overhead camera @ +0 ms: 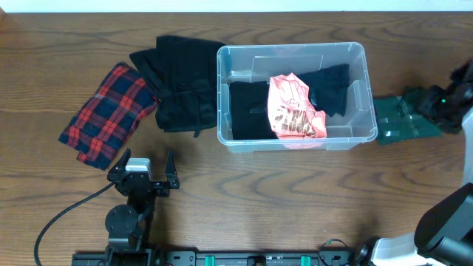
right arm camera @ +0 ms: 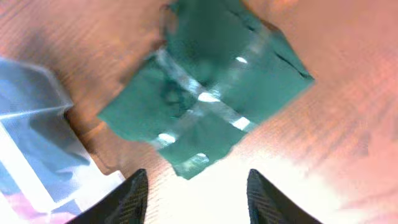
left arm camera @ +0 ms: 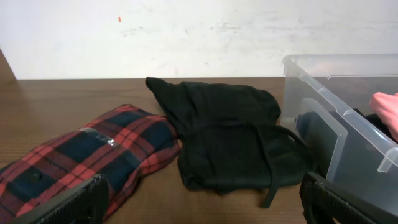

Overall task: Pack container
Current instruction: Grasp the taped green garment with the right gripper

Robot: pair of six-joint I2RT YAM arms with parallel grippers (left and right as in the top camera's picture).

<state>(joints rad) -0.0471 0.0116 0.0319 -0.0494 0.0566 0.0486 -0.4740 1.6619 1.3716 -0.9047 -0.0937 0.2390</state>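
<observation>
The clear plastic container (overhead camera: 353,137) stands at the table's centre right and holds a black garment (overhead camera: 247,111) and a pink printed garment (overhead camera: 294,109). It also shows in the left wrist view (left arm camera: 323,93) and the right wrist view (right arm camera: 31,124). A folded dark green cloth (overhead camera: 395,122) lies just right of it, seen up close in the right wrist view (right arm camera: 205,93). My right gripper (right arm camera: 194,199) is open and empty, hovering over that cloth. My left gripper (overhead camera: 145,168) is open and empty at the front left, facing a black garment (left arm camera: 233,134) and a red plaid garment (left arm camera: 87,158).
The black garment (overhead camera: 177,81) and the red plaid garment (overhead camera: 107,111) lie on the wood table left of the container. A black cable (overhead camera: 66,214) trails from the left arm's gripper. A white wall (left arm camera: 186,31) runs behind the table.
</observation>
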